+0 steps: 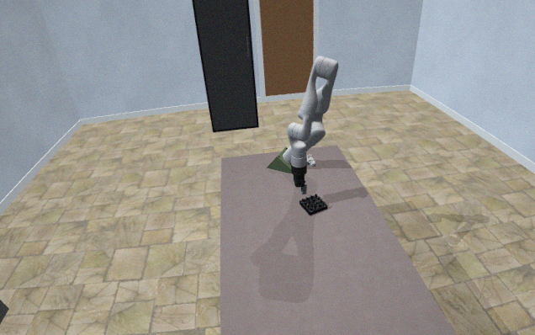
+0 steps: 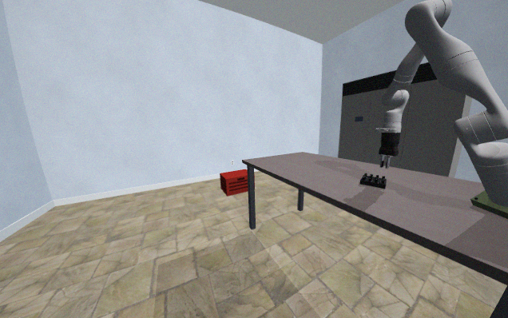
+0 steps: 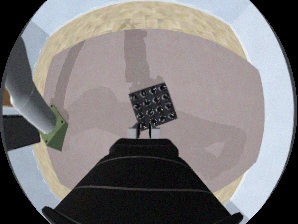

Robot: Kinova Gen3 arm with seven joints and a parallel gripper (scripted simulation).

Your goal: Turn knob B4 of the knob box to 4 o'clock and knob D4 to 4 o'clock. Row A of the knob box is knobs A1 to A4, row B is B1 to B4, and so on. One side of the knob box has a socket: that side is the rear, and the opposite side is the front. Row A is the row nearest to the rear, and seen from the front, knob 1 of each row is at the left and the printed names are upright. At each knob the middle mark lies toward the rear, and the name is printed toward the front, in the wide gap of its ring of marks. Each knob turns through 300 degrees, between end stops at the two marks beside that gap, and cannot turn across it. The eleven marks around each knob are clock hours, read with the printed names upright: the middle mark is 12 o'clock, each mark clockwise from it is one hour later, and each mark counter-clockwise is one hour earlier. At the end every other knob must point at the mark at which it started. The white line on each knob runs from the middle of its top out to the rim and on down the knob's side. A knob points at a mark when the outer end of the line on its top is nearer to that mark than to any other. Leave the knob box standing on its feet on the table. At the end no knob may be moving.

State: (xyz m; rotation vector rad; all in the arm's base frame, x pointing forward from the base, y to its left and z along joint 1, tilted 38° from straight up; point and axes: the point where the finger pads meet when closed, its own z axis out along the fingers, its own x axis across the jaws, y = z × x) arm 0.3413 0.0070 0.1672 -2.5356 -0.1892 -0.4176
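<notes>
The knob box is a small black square box with rows of dark knobs, standing on the grey table. It also shows in the exterior view and in the wrist view. The knob names and white lines are too small to read. My gripper points straight down and hovers above the box's edge nearest the arm's base, clear of the knobs. It also shows in the exterior view and in the wrist view. Its fingers stand partly open with nothing between them.
The arm's green base plate sits at the far end of the table, behind the box. A red toolbox stands on the floor beyond the table. A tall dark cabinet stands by the back wall.
</notes>
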